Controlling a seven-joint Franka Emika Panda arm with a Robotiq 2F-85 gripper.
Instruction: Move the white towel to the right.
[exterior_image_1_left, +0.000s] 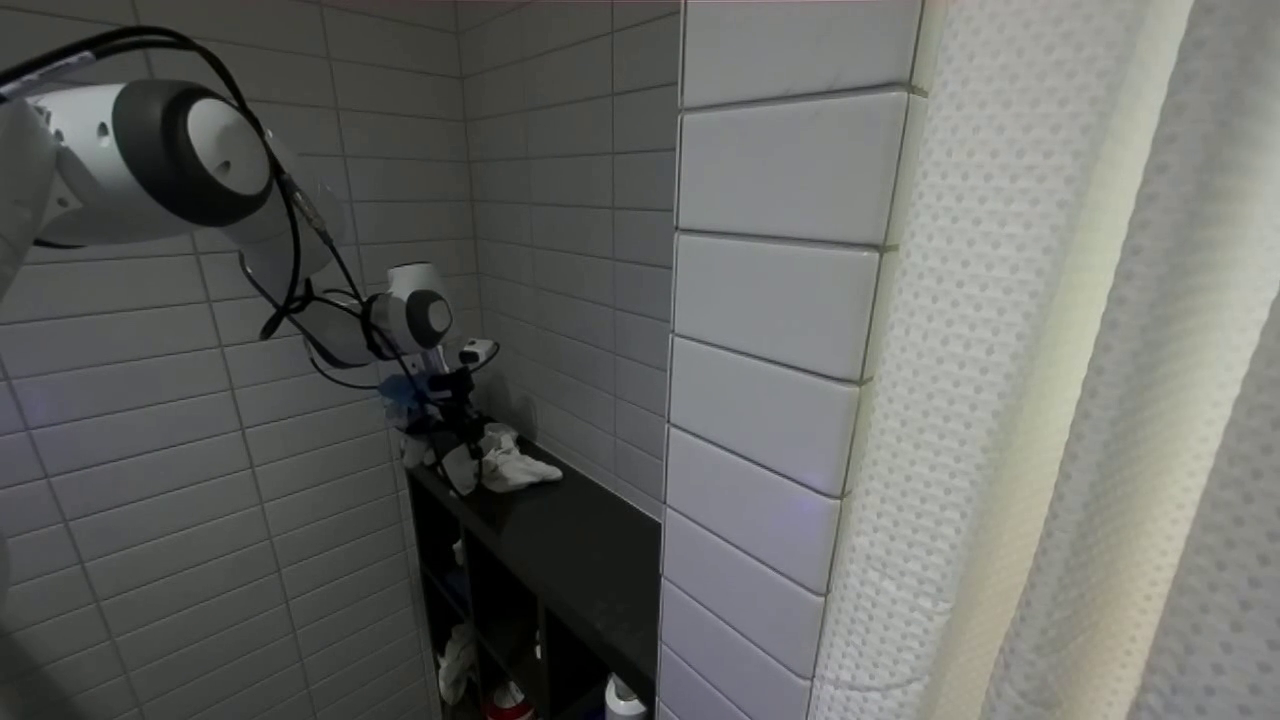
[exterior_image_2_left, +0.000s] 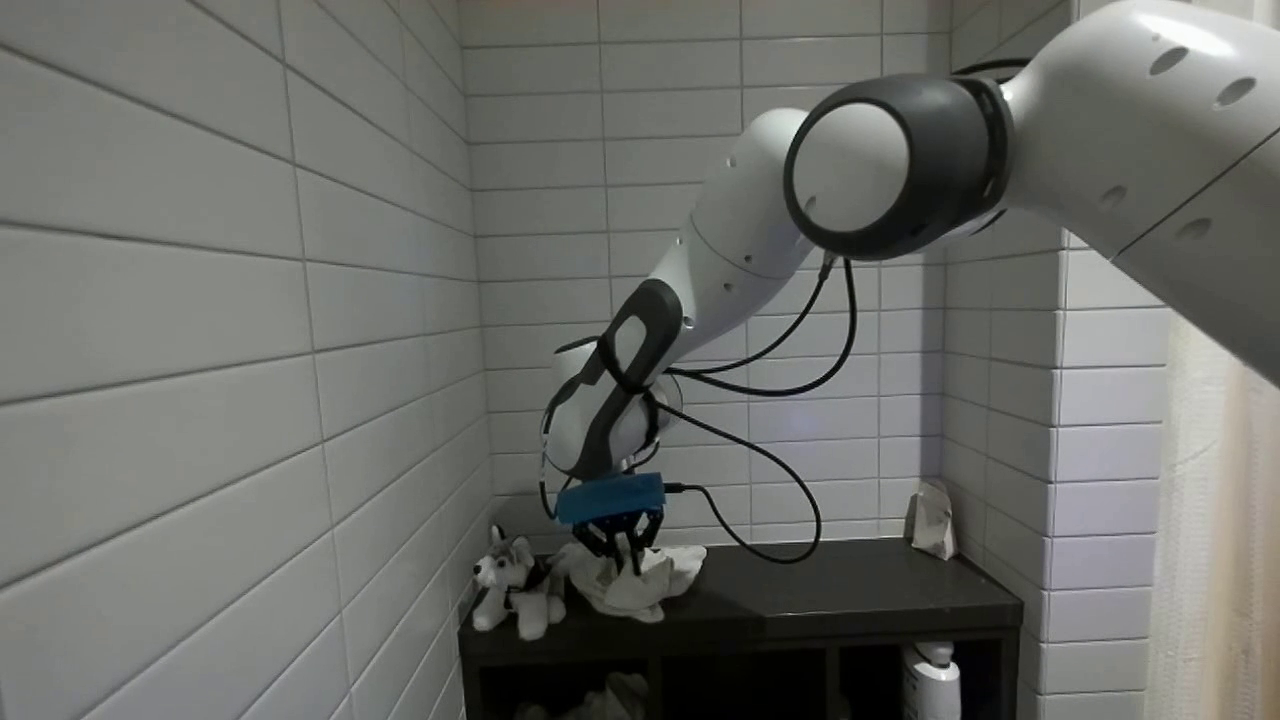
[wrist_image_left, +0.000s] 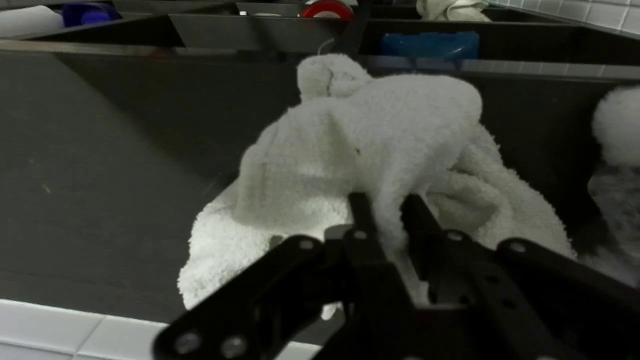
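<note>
The white towel (wrist_image_left: 415, 115) lies crumpled on top of a dark shelf unit, its folds spread around the fingers. My gripper (wrist_image_left: 385, 199) reaches down into it, and a raised fold of cloth is pinched between the two narrow-set fingertips. Most of the towel still rests on the surface. In an exterior view the towel (exterior_image_2_left: 682, 568) shows on both sides of the gripper (exterior_image_2_left: 630, 562), close to a plush dog. Another exterior view has the towel (exterior_image_1_left: 517, 468) partly behind the dark fingers.
The plush dog (exterior_image_2_left: 515, 588) sits left of the towel against the tiled wall. A pale packet (exterior_image_2_left: 934, 520) stands at the far right end of the shelf top (exterior_image_2_left: 810, 585). Cubbies below hold a white bottle (exterior_image_2_left: 932, 685), cloth and a blue item (wrist_image_left: 431, 45).
</note>
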